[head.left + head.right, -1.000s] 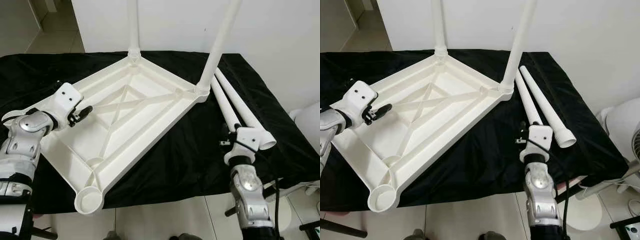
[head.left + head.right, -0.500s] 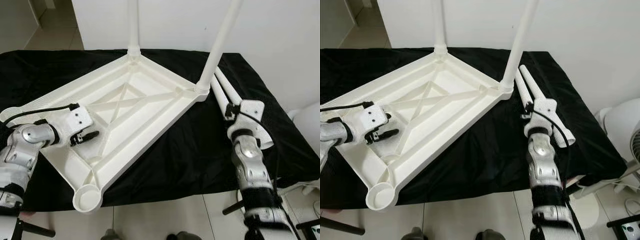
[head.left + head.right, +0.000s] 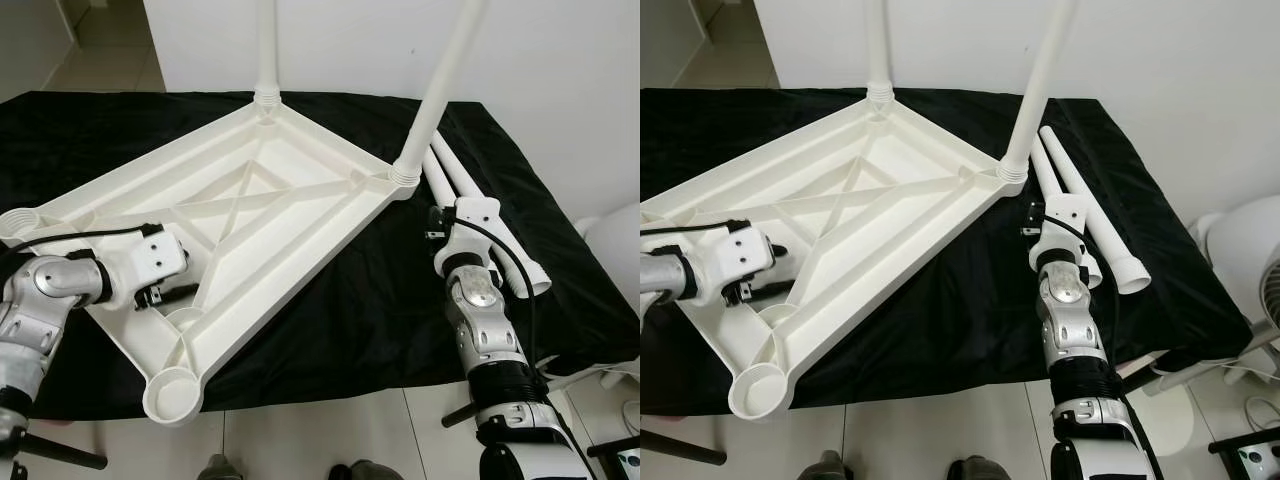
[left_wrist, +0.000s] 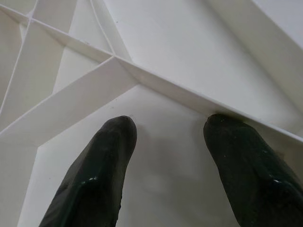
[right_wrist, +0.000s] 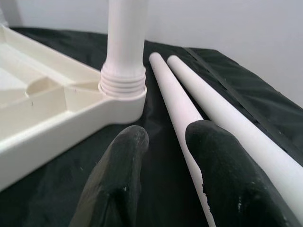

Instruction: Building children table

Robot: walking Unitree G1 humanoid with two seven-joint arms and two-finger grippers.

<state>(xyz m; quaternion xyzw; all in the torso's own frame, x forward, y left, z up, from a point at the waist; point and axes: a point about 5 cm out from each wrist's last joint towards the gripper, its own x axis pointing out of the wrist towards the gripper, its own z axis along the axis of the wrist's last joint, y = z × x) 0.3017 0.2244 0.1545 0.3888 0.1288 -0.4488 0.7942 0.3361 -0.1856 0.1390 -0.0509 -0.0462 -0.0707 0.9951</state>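
The white child's tabletop lies upside down on a black cloth. Two white legs stand screwed into it, one at the far corner and one at the right corner. The sockets at the near corner and left corner are empty. Two loose legs lie side by side on the cloth to the right. My left gripper is open, its fingertips down inside the ribbed underside near the front. My right gripper hovers open over the nearer loose leg, holding nothing.
The black cloth covers the whole table, and its front edge is close to me. A white wall stands right behind it. A white fan stands on the floor at the right.
My left gripper has moved lower into the tabletop's underside, nearer the front corner. My right arm has moved a little further forward along the loose legs.
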